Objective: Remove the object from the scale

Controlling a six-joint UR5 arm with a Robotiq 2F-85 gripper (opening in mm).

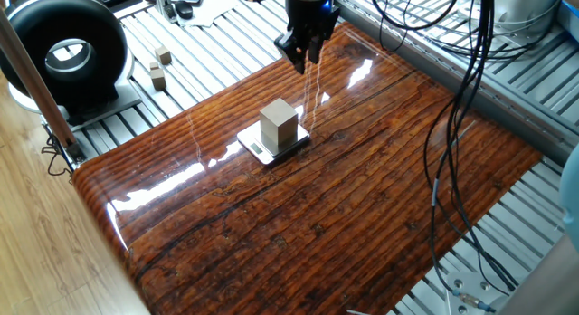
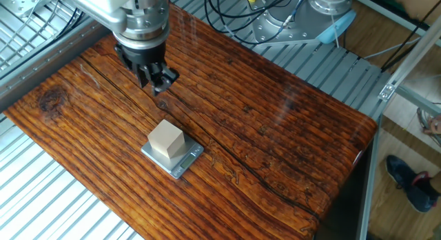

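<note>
Bare tabletop (image 1: 362,197) surrounds the cube (image 1: 279,124) on every side.

Two small wooden cubes (image 1: 160,67) on the slatted bench beside black ring device (image 1: 63,54); black cables (image 1: 466,98) hang right.

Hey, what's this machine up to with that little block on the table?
A robot arm is meant to lift the wooden cube off the small flat scale it sits on. Right now the cube rests untouched on the scale, in the middle of the wooden table. The gripper hangs in the air beyond the cube, holding nothing, its fingers close together. Two much smaller cubes lie off to the side.
</note>
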